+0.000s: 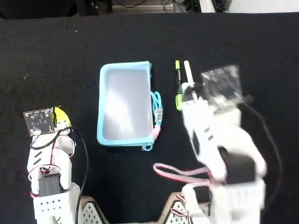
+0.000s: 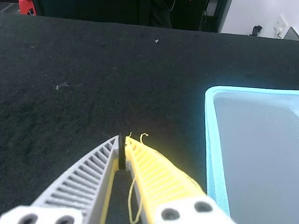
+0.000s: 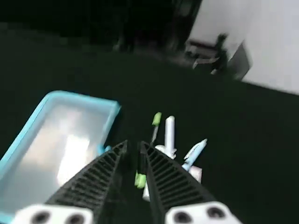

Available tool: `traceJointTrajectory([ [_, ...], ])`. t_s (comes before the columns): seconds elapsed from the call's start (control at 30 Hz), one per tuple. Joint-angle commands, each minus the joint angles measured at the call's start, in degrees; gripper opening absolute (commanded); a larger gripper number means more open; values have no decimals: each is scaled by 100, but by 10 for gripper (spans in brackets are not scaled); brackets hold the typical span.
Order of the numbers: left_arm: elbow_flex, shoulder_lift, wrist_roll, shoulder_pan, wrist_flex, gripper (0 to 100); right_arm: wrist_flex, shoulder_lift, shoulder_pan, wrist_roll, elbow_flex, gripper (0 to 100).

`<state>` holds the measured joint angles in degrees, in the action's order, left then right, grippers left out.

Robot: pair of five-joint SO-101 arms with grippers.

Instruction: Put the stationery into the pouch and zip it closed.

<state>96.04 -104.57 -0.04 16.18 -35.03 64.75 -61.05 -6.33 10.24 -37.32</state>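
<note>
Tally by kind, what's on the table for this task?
pouch: 1
pens: 3 (green pen, white pen, blue-tipped pen)
small white block: 1
Total: 5

The black table (image 1: pixel 56 46) bears a blue pouch (image 1: pixel 125 105), green pen (image 1: pixel 178 99) and white pen (image 1: pixel 188 70).

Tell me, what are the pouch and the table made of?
Pouch: probably soft plastic, its grey panel glossy with light glare, edged in light-blue, fabric-like trim. Table: apparently covered in black matte cloth, since pale lint specks cling to it.
</note>
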Motion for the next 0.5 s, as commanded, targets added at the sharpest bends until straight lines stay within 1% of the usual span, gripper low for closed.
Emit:
traceJointTrajectory([
  [0.0,127,-18,-44,31,-26,30,-642,804,-325,-229,-497,37],
  [0.1,127,-18,-44,31,-26,30,-1319,1473,-580,-510,-963,37],
  [0.2,127,-18,-44,31,-26,30,-1767,2070,-853,-738,-1121,50],
  [0.37,127,-18,-44,31,-26,30,-2171,2879,-1055,-941,-1112,201],
  [0.47,127,-18,-44,31,-26,30,-2391,3204,-1064,-985,-1147,237],
])
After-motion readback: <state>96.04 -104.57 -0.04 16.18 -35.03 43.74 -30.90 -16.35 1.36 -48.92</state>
